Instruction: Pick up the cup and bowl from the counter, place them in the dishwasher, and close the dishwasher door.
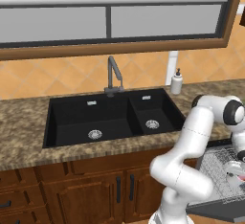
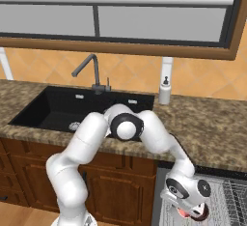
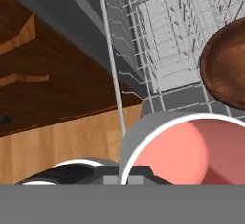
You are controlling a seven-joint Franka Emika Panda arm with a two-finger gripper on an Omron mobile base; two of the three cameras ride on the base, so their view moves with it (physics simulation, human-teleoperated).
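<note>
The arm reaches down over the open dishwasher, and my gripper [image 2: 189, 208] hangs low above its wire rack [image 1: 216, 164]. In the hand view the white cup [image 3: 182, 156] with its salmon-red inside sits right at the fingers, above the rack's front corner. The gripper is shut on the cup's rim. The cup [image 1: 236, 172] also shows below the wrist in the left base view. The glossy brown bowl [image 3: 226, 65] lies in the rack [image 3: 162, 50], to the right of the cup. The dishwasher door [image 1: 215, 211] is folded down flat under the rack.
The speckled counter [image 1: 24, 122] holds a black double sink [image 1: 110, 117] with a grey faucet [image 1: 114, 77]. A white soap dispenser [image 1: 176, 82] stands at the back by the wall. Brown wooden cabinets [image 1: 86, 194] lie left of the dishwasher.
</note>
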